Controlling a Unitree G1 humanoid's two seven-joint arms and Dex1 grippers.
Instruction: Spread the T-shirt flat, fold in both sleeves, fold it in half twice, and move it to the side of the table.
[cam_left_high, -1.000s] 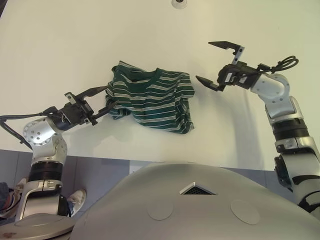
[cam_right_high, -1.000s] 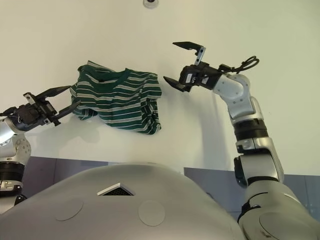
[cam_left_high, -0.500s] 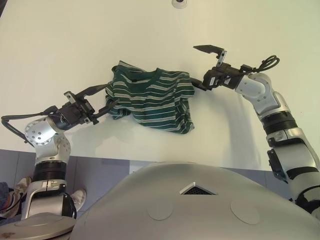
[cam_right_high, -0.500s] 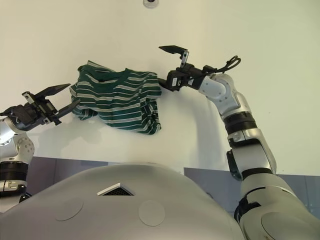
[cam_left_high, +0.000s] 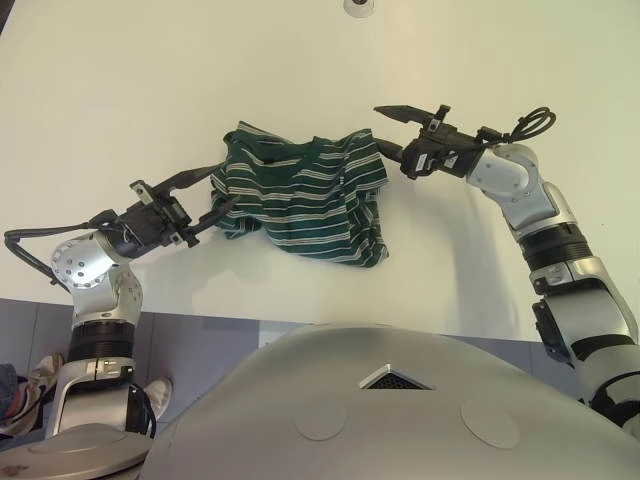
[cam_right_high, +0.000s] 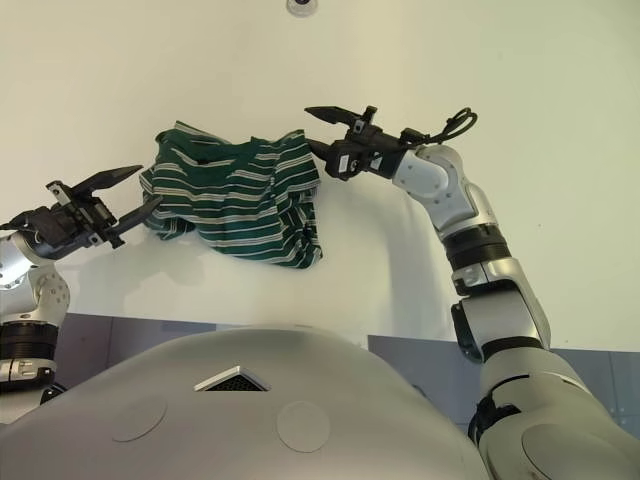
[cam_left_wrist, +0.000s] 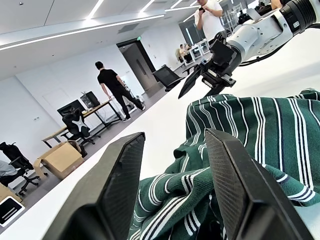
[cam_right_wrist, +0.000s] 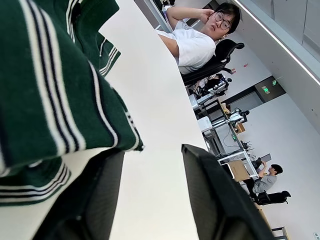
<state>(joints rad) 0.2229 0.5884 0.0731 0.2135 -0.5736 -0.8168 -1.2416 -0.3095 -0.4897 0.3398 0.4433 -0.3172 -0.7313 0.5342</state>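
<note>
Two fingers of the left pincer (cam_left_high: 222, 188) are standing apart, straddling bunched fabric at the left edge of the green striped T-shirt (cam_left_high: 300, 195), which is lying crumpled mid-tabletop (cam_left_high: 150, 90). Farther back, the right pincer (cam_left_high: 382, 128) is gaping too, its lower finger touching the shirt's raised right corner.
</note>
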